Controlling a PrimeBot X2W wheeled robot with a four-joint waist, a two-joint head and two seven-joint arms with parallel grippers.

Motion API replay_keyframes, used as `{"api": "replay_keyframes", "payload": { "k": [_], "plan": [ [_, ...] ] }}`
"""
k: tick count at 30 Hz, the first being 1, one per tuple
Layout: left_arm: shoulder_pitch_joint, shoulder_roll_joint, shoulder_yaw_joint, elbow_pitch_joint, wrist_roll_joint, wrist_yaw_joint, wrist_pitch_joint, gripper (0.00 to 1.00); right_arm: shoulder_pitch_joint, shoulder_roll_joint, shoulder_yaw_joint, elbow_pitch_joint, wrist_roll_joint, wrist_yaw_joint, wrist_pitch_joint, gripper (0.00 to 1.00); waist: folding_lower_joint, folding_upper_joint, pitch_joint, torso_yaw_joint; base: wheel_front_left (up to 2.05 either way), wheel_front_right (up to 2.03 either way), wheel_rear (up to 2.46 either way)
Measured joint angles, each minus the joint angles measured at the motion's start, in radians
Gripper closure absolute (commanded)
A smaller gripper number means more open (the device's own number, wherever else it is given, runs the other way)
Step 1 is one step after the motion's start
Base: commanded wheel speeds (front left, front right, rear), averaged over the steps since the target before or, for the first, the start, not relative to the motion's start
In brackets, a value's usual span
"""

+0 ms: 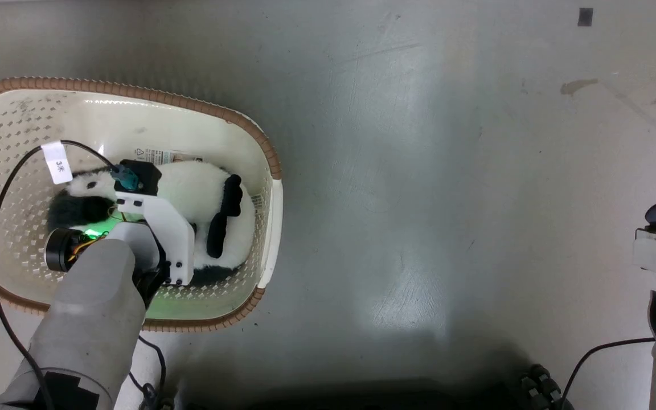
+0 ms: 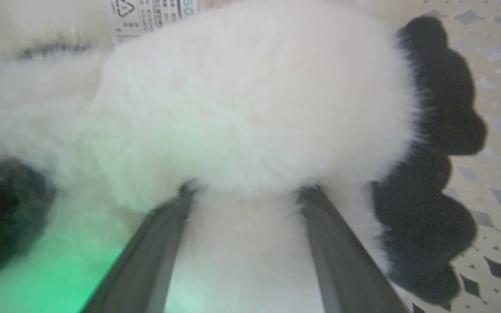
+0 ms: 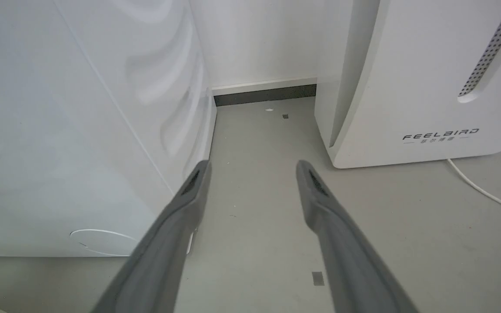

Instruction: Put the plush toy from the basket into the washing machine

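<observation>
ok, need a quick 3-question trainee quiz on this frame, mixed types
1. True or false: the panda lies in the basket.
2. Pick one. The left fingers are: A) shut on the basket rim; B) apart, with the panda's white fur between them; C) over bare floor.
3. Fill in: the right fingers are ___, holding nothing.

Key: 1 true; 2 B; 3 open.
</observation>
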Motion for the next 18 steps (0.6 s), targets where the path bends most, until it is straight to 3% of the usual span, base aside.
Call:
{"api": "replay_keyframes", "payload": {
  "k": [18],
  "plan": [
    [-0.033,0.001,-0.025,0.001,-0.009,-0.002,0.024,0.00,0.000,0.000,-0.005,-0.012,-0.006,0.000,0.000,0.00,0.0000,0.0000,0.033,-0.001,0.00,0.00,0.00]
  ]
}}
